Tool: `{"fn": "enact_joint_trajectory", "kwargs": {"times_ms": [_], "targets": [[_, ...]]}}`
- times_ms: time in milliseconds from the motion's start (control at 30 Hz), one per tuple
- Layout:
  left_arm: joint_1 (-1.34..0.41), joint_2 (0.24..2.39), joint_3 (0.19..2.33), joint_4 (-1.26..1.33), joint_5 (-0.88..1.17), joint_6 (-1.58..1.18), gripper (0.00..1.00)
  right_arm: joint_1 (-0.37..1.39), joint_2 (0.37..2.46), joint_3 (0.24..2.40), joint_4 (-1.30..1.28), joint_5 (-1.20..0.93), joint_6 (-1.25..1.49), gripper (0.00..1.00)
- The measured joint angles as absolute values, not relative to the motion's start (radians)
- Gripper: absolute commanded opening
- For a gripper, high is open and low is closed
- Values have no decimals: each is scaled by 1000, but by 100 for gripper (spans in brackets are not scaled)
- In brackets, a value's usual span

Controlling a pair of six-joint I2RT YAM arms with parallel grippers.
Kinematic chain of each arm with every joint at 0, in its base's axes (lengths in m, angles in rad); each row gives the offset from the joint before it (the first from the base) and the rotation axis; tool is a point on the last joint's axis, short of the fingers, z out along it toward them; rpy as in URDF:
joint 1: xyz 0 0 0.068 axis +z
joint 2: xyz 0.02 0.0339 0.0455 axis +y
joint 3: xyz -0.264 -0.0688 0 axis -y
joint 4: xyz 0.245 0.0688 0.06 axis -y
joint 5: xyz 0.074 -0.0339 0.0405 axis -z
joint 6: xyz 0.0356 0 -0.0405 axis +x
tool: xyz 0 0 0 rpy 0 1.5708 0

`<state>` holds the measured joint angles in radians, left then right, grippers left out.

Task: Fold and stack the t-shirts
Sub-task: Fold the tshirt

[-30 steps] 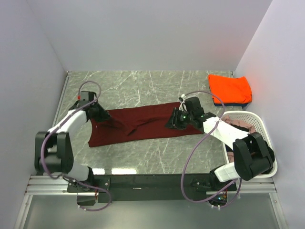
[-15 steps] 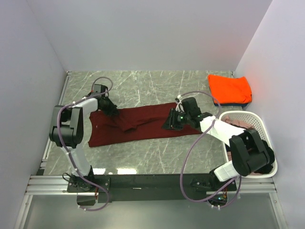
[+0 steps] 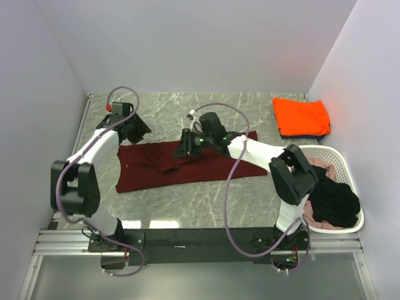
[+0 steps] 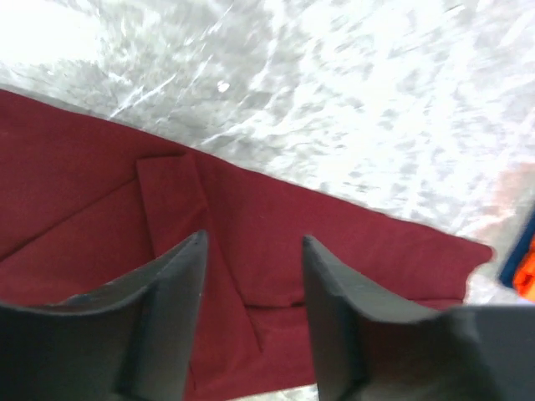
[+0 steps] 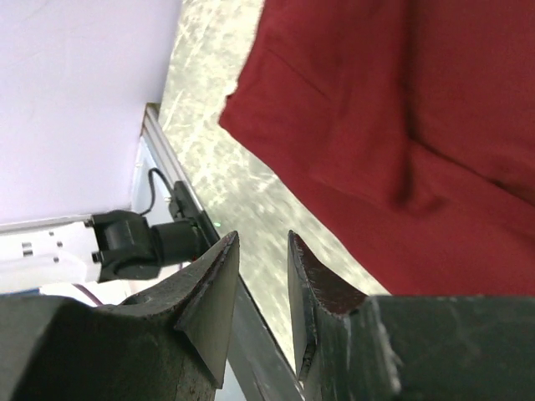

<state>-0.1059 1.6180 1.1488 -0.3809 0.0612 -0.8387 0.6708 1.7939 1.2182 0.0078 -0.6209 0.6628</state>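
Observation:
A dark maroon t-shirt [image 3: 212, 164] lies flat across the middle of the table as a long band, with a folded flap near its left part. My left gripper [image 3: 144, 130] hovers over the shirt's back edge near its left end. In the left wrist view that gripper [image 4: 253, 238] is open over the maroon cloth [image 4: 334, 251], nothing between its fingers. My right gripper [image 3: 182, 151] reaches left over the shirt's middle. In the right wrist view it [image 5: 262, 236] is open and empty, with the maroon cloth [image 5: 376, 109] beside it. A folded orange t-shirt [image 3: 301, 114] rests on a dark blue one [image 3: 286, 133] at the back right.
A white perforated basket [image 3: 342, 164] stands at the right edge, holding a black t-shirt [image 3: 334, 203] and a pale pink one [image 3: 319, 164]. Walls close the table on the left, back and right. The black base rail [image 3: 187, 239] runs along the near edge.
My left gripper has opened and drawn back from the shirt's upper left part. My right arm has swung left along the shirt, from its right part to its middle.

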Motion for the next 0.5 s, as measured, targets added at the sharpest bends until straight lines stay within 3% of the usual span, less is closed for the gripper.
{"fn": "enact_joint_trajectory", "kwargs": {"times_ms": [33, 267, 500], "targets": [[-102, 1583, 1143, -382, 53, -836, 61, 686, 1821, 1248, 9, -620, 670, 37], [-17, 1557, 1081, -379, 83, -819, 60, 721, 1873, 1228, 67, -591, 785, 39], [0, 1772, 1115, -381, 138, -745, 48, 757, 1914, 1180, 143, -554, 878, 39]]}}
